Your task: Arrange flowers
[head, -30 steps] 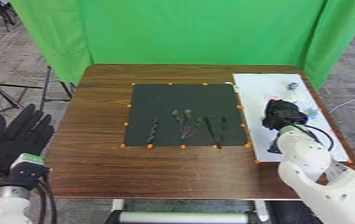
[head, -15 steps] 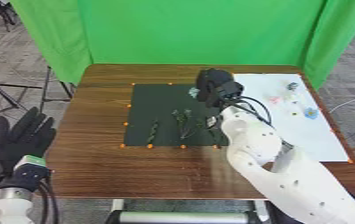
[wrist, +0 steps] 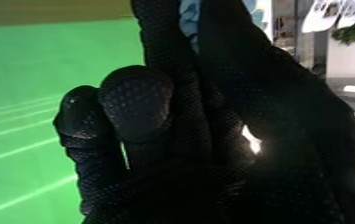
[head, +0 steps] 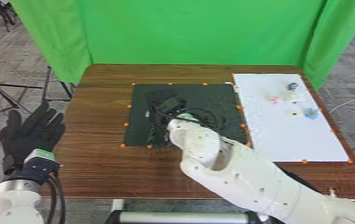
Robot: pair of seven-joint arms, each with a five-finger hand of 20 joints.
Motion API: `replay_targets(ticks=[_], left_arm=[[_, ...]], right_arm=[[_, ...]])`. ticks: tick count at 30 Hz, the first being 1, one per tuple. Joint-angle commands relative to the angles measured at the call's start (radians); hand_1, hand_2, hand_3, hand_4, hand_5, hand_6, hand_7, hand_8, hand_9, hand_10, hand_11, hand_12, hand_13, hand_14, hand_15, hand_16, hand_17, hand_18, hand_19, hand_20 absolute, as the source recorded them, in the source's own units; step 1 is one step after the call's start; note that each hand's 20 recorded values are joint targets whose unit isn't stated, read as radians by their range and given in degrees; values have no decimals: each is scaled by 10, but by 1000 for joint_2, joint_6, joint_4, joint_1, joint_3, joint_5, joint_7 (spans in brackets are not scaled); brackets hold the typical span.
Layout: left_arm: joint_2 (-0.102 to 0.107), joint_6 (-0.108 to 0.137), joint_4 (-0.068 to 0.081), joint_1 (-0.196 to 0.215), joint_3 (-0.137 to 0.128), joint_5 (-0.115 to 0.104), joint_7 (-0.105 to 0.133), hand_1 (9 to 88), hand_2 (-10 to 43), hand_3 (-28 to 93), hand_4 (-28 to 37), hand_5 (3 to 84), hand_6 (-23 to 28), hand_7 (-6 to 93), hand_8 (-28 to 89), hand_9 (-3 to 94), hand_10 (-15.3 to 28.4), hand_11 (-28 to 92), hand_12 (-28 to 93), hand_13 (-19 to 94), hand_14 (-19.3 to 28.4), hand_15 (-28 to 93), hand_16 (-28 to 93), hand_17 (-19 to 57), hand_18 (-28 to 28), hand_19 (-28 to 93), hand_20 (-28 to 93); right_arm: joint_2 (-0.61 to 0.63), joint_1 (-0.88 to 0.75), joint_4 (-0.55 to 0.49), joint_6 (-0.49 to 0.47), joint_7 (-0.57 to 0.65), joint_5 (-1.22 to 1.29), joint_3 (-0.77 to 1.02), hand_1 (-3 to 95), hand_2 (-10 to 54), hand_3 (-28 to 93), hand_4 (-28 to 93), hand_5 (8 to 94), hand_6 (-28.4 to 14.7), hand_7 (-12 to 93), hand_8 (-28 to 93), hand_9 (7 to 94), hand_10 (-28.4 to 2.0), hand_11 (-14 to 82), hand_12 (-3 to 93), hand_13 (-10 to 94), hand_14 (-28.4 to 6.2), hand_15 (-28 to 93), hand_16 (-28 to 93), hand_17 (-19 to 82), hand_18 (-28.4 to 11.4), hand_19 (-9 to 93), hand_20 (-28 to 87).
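Head view, table: brown wooden table (head: 93, 120), seen as I stand in the room.
White sheet: white sheet (head: 289, 135) along the table's right side.
Black mat: black mat (head: 213, 100) left of the sheet, partly covered by the right arm.
Right hand: right hand (head: 163, 100) over the mat; fingers pinched on a blue-grey flower piece (wrist: 188, 20).
Left hand: left hand (head: 31, 130), spread and holding nothing, beyond the table's left edge.
Blue-grey piece: lies between the right fingers, its visible strip running roughly along them; right hand nearer, left well apart. Next move, in my judgement: setting it down on the mat without crushing it.
Loose flowers: blue flower (head: 311, 113) and pink flower (head: 274, 99), apart on the sheet.
Writing: none legible.
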Motion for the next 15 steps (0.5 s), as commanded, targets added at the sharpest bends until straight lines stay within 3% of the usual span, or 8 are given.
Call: replay_targets(ticks=[1,12,15], left_arm=[[11,1,1,-6,-6,11,-25,213,114,713,-283,351,71,160,-106,296,131,204,82,193,126,309,-94,-44,87,222,72],[13,15,-2,-5,-2,-14,-6,215,114,713,-283,352,71,161,-106,297,130,207,83,194,130,319,-95,-46,89,226,73],[12,13,-3,-10,-6,-3,-21,216,113,714,-283,352,71,163,-106,298,131,209,84,193,131,320,-96,-46,90,228,73]], right_arm=[[-71,34,66,23,49,-49,-47,577,-95,714,-278,777,-9,285,44,857,-99,55,337,756,-90,679,312,445,-236,932,382],[-72,35,59,57,67,-85,-66,569,-95,703,-277,750,-22,274,43,830,-107,63,326,756,-90,671,311,448,-240,932,376],[-74,26,51,44,59,-88,-59,566,-95,700,-279,748,-22,273,41,824,-108,72,321,755,-90,670,312,448,-241,932,376]])
